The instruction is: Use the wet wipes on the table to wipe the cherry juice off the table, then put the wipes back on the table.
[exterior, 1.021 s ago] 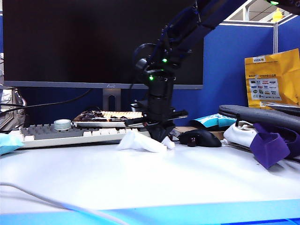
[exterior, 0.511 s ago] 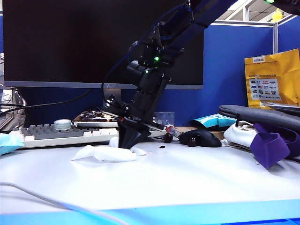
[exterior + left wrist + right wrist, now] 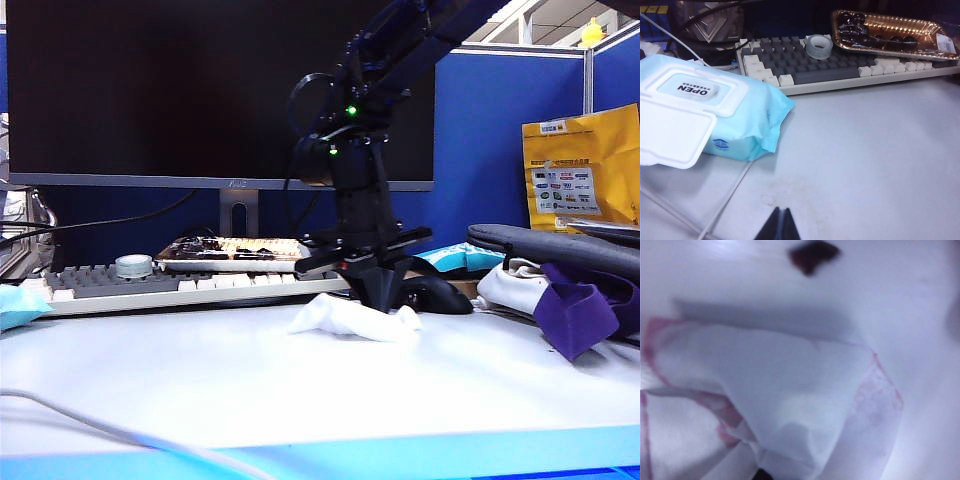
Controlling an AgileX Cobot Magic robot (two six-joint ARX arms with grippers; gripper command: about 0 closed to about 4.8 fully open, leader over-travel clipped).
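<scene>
- the right claw (image 3: 385, 305) is clamped on the wet wipes (image 3: 352, 318), pressing them onto the desk (image 3: 300, 390) near centre, tips pointing down.
- in the right wrist view the wet wipes (image 3: 770, 405) carry pink stains along their edges; a dark pulp bit of cherry juice (image 3: 811, 255) lies just beyond them.
- a black mouse (image 3: 440, 295) sits just behind the claw at 3 o'clock, partly hidden by it.
- keyboard (image 3: 150, 288) and cherry tray (image 3: 235, 252) stand at 10 o'clock; purple cloth (image 3: 575, 315) far at 3 o'clock.
- the left claw (image 3: 779, 227) hangs clenched and empty above the desk, near a blue wipes pack (image 3: 705, 117).

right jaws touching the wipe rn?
Touching. In the exterior view the right gripper is shut on the wet wipe on the table; the right wrist view shows it bunched at the jaws.
</scene>
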